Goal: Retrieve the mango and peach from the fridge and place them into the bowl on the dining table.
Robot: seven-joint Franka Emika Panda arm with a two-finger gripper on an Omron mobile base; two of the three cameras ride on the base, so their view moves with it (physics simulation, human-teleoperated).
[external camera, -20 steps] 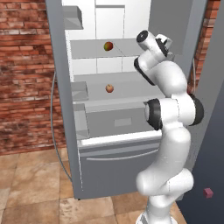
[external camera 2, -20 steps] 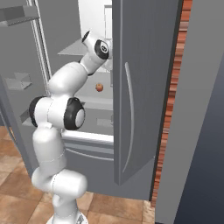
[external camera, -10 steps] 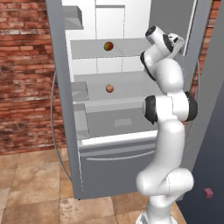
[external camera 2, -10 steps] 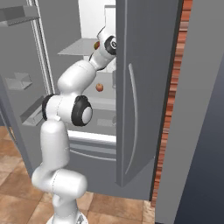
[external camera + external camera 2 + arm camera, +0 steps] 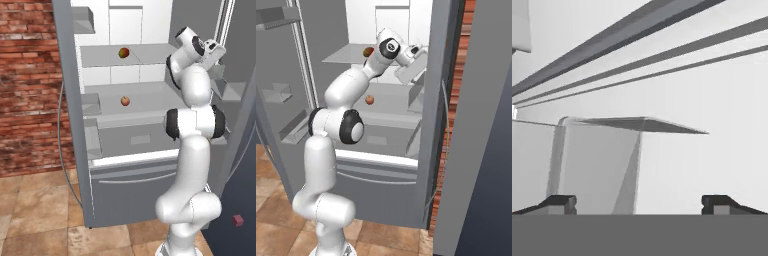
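right now the fridge (image 5: 150, 125) stands with its doors swung wide, white interior showing. the mango (image 5: 124, 52) sits on the upper glass shelf, toward its front edge, and the peach (image 5: 125, 101) rests on the shelf below, also near the front edge. the end effector (image 5: 639, 202) is raised at upper-shelf height by the right-hand door, its jaws spread wide with nothing between them, facing pale door bins.

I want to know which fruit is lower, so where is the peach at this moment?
The peach lies on the middle shelf of the open fridge, one shelf below the mango; in the left base view it is left of the arm.
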